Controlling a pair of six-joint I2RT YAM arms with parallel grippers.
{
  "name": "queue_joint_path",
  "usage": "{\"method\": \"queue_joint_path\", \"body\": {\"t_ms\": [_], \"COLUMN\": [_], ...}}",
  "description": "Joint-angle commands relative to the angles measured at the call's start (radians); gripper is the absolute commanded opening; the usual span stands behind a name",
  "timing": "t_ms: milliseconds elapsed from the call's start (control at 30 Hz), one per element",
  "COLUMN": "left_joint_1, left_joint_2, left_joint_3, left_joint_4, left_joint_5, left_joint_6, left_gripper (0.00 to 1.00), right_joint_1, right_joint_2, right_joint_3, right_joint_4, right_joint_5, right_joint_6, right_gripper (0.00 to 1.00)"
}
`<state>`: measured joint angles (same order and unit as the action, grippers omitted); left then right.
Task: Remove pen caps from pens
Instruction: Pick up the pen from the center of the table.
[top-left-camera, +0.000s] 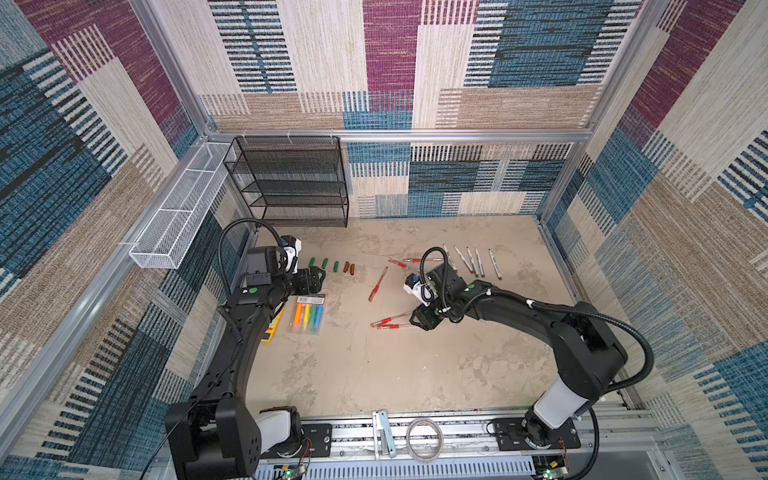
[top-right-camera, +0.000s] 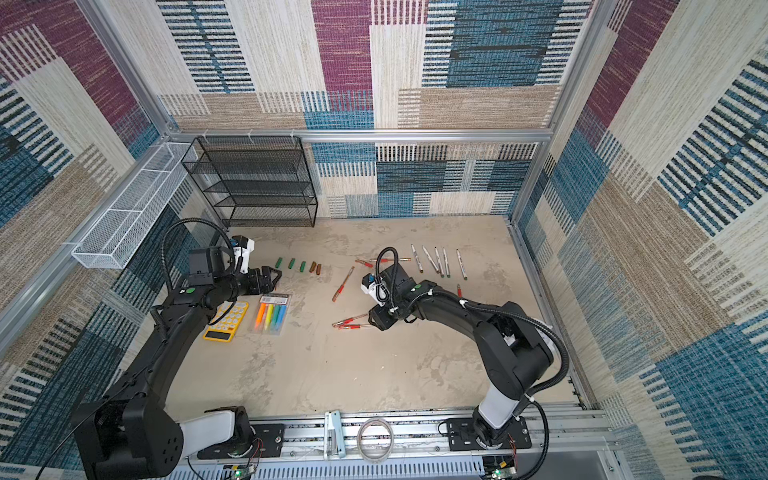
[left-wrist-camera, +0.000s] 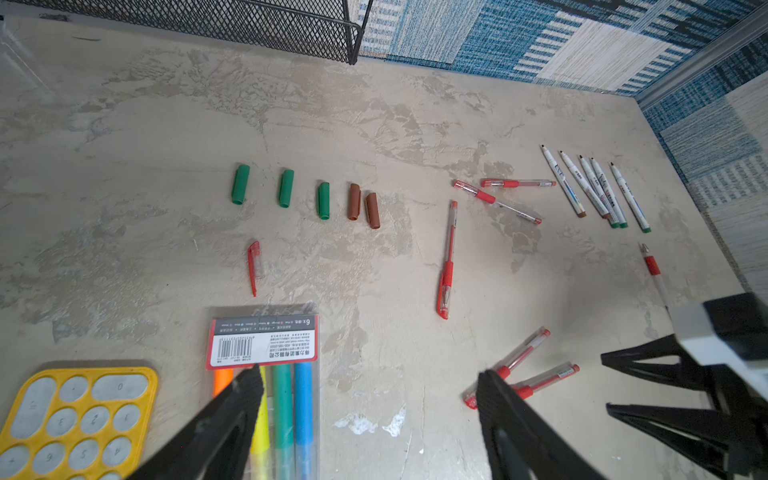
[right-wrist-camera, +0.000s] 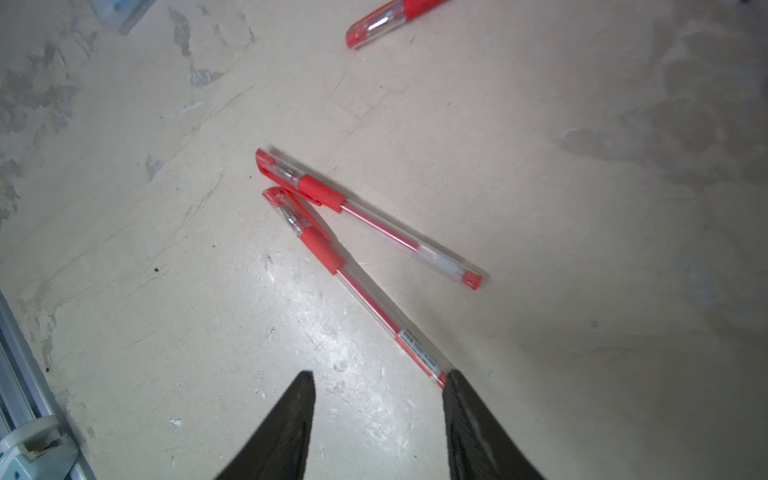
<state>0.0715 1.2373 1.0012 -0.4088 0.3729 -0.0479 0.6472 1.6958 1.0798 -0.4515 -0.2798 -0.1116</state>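
l gripper (left-wrist-camera: 370, 376) spread near highlighter pack (left-wrist-camera: 266, 340), r gripper (right-wrist-camera: 380, 376) spread beside 2 capped red pens (right-wrist-camera: 322, 251)

The surface (left-wrist-camera: 374, 124) in the left wrist view carries three green pen caps (left-wrist-camera: 286, 188) and two brown pen caps (left-wrist-camera: 354, 201) in one row at centre left, so five stubby caps together. Below them lies one loose red pen cap (left-wrist-camera: 254, 266). At the upper right are five white-barrelled pens (left-wrist-camera: 597, 191). The red gel pens (left-wrist-camera: 446, 259) are six: three at middle right, two at lower right, one at the right edge. At the lower left are one pack of highlighters (left-wrist-camera: 264, 340) and one yellow calculator (left-wrist-camera: 83, 415). In a top view, upper left, stand one black mesh shelf (top-left-camera: 291, 183) and one white mesh basket (top-left-camera: 178, 220).
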Motion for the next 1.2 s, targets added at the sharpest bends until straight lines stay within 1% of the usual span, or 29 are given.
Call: {"method": "queue_joint_path", "body": {"t_ms": [0, 100, 467, 567, 733, 767, 933, 1100, 1167], "left_joint_1": [0.006, 0.008, 0.013, 0.013, 0.016, 0.016, 0.016, 0.016, 0.016], "left_joint_2": [-0.006, -0.01, -0.002, -0.004, -0.004, -0.004, 0.004, 0.004, 0.006], "left_joint_3": [0.006, -0.009, -0.005, -0.008, -0.007, -0.007, -0.013, -0.018, -0.016], "left_joint_4": [0.005, 0.022, 0.02, 0.023, 0.023, 0.022, 0.035, 0.042, 0.04], "left_joint_5": [0.018, 0.014, 0.02, 0.021, 0.02, 0.021, 0.022, 0.027, 0.028], "left_joint_6": [0.006, 0.013, 0.006, 0.011, 0.009, 0.011, 0.002, 0.002, -0.004], "left_gripper": [0.84, 0.85, 0.84, 0.84, 0.84, 0.84, 0.84, 0.84, 0.84], "right_joint_1": [0.019, 0.048, 0.064, 0.076, 0.1, 0.111, 0.151, 0.183, 0.187], "right_joint_2": [0.058, 0.104, 0.234, 0.242, 0.269, 0.267, 0.243, 0.246, 0.246], "right_joint_3": [0.044, 0.069, 0.177, 0.191, 0.198, 0.193, 0.156, 0.148, 0.145], "right_joint_4": [-0.036, -0.047, -0.091, -0.092, -0.138, -0.146, -0.164, -0.217, -0.222], "right_joint_5": [0.008, 0.011, 0.077, 0.067, 0.105, 0.111, 0.126, 0.157, 0.153], "right_joint_6": [-0.043, -0.072, -0.105, -0.115, -0.115, -0.115, -0.113, -0.117, -0.116], "right_gripper": [0.53, 0.53, 0.52, 0.51, 0.42, 0.39, 0.34, 0.23, 0.2]}}
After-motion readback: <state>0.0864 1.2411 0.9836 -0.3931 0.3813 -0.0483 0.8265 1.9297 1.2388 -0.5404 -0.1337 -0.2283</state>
